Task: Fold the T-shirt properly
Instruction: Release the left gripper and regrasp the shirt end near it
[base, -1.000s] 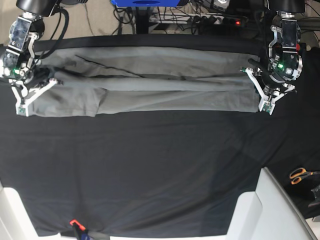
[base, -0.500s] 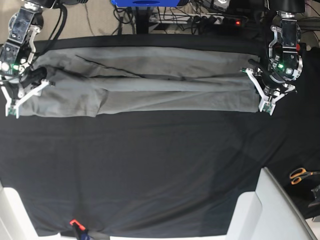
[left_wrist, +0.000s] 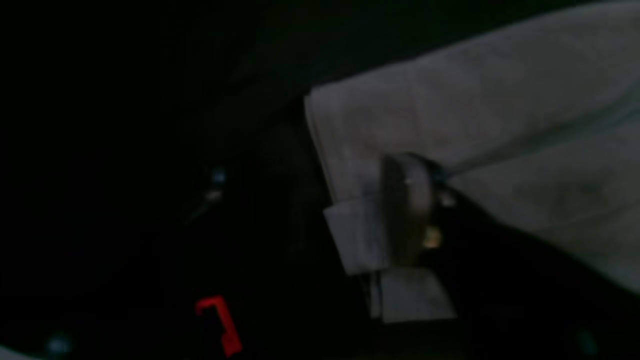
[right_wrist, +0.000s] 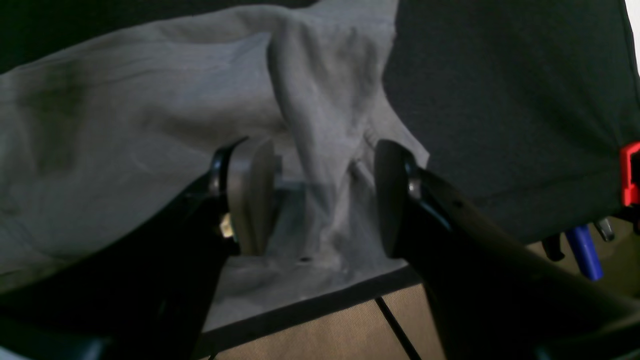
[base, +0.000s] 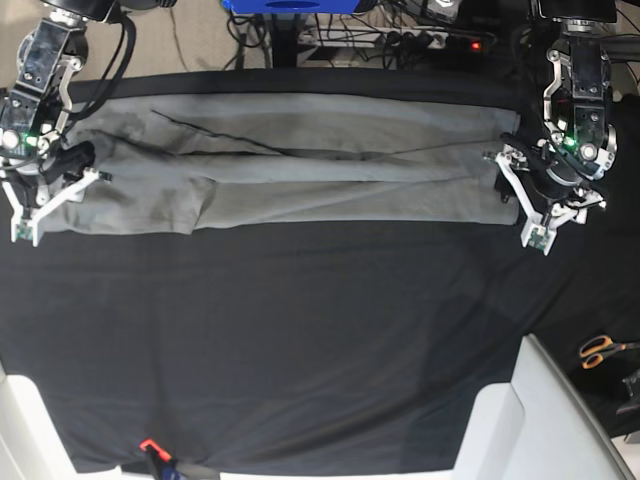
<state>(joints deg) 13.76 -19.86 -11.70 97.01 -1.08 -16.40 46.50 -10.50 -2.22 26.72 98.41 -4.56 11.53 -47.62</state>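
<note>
The T-shirt (base: 300, 160), grey and folded lengthwise into a long band, lies flat along the far edge of the table, on the black cloth (base: 300, 340) that covers it; the band runs from the far-left corner of the base view almost to the far-right corner; diagonal creases cross its upper layer.

The right gripper (right_wrist: 320, 200) stands at the left end of the band in the base view; its jaws are apart, with a raised ridge of grey fabric between them and neither pad pressing it; nothing is held. The left gripper (base: 545, 205) stands at the other end, just off the hem; the left wrist view is dark and blurred, showing one finger (left_wrist: 407, 210) over the corner of the cloth; the base view shows the jaws spread and no fabric lifted, so it reads as open and empty.

Step in hand, as judged: release after the lengthwise fold, both ends set down.

The next move would call for a fresh grasp of one short end, probably both of its corners, and a carry across toward the opposite end to halve the band; the layers must be pinched together so the fold does not slip open.
</note>
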